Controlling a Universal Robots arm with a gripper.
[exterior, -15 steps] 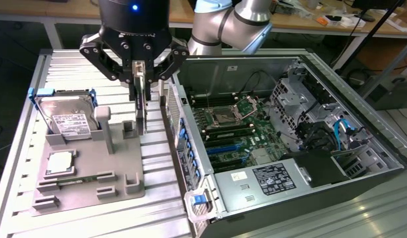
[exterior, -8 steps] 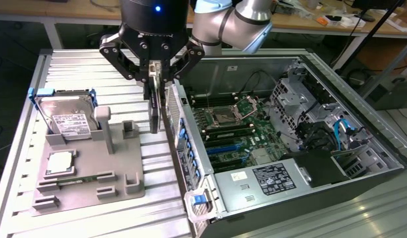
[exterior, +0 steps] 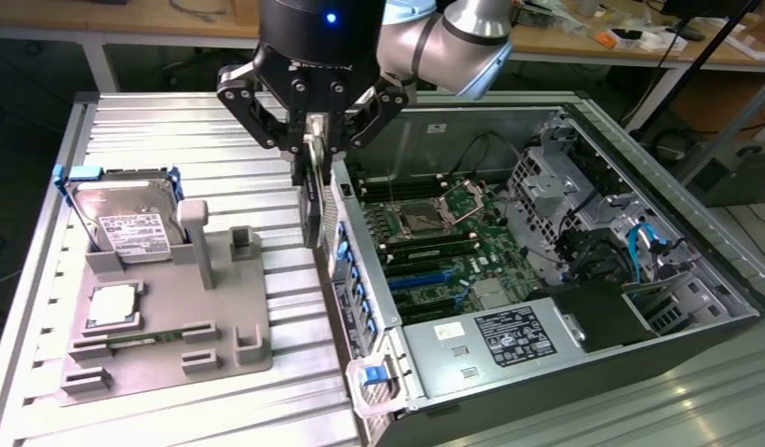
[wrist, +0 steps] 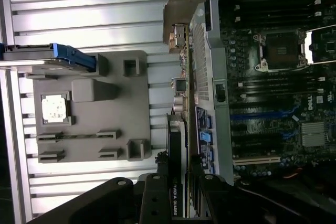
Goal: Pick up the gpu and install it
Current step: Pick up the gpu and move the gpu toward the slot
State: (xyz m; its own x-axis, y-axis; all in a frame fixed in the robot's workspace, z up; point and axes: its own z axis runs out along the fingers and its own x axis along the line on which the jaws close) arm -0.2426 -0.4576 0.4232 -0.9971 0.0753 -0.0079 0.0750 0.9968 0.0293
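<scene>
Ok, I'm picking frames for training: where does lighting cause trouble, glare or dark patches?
Exterior view: even light, deep corners of the computer case dim. Wrist view: the silver chip glares white, the table ribs shine bright, and the gripper holding the gpu sits in shadow.

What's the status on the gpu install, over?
Hand shut on gpu. Gpu hangs on edge, outside the computer case. Case wall stands between it and the motherboard.
</scene>
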